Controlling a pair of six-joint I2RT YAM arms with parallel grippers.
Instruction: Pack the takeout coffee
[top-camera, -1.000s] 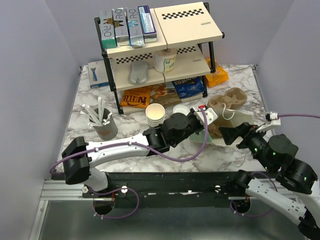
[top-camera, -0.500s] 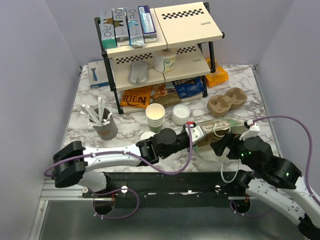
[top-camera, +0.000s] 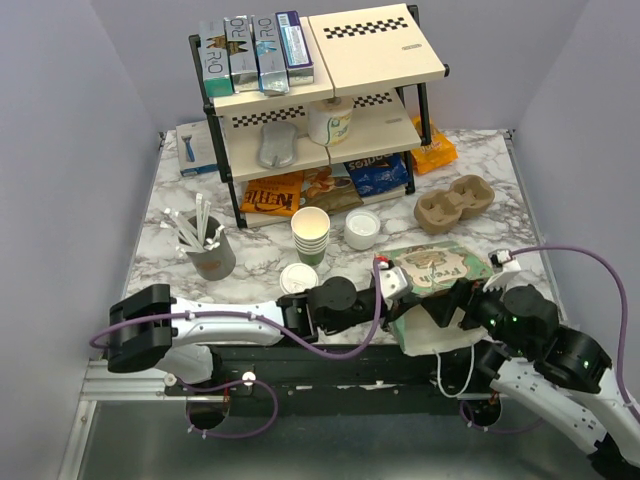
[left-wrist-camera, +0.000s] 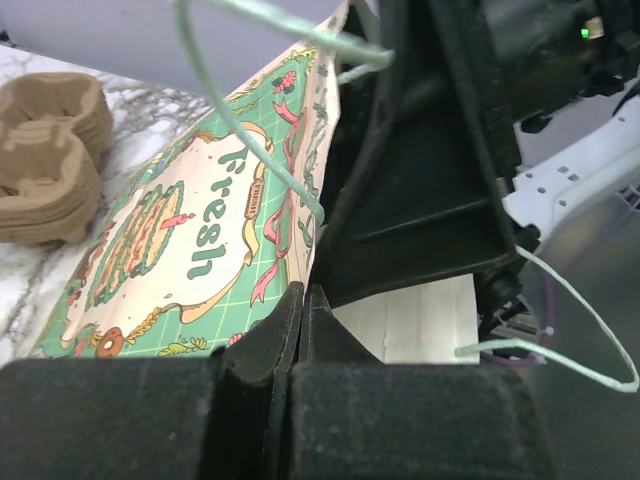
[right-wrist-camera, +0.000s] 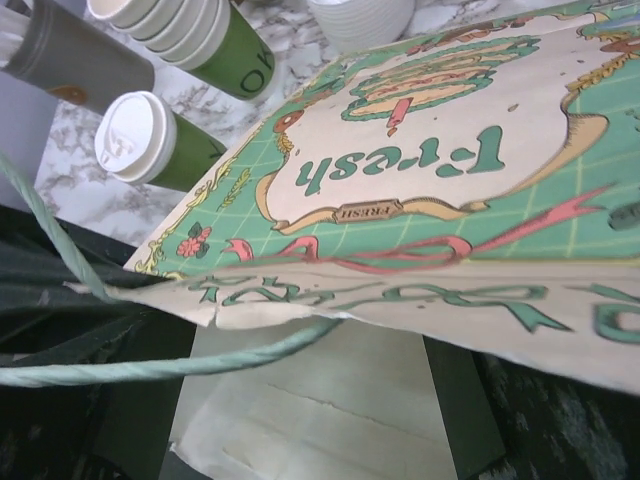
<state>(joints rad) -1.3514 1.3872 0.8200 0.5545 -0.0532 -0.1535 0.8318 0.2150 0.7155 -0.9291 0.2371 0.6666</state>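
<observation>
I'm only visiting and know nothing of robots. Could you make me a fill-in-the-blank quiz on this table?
1. The paper bag bears the word ____.
2. The takeout coffee has a ____ lid.
3. The brown cup carrier has ____ pockets.
4. The left claw is shut on the paper ____.
Missing words: Fresh; white; two; bag.

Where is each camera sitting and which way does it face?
Top external: above and behind the arm bases, looking down on the marble table; both arms meet at the paper bag.
Left wrist: on the left arm, looking past the left gripper, shut on the bag's edge, toward the right arm.
Right wrist: on the right arm, looks across the bag to the lidded coffee cup; the right gripper frames the bottom corners.
Shared: all three show the bag's Fresh print.
</observation>
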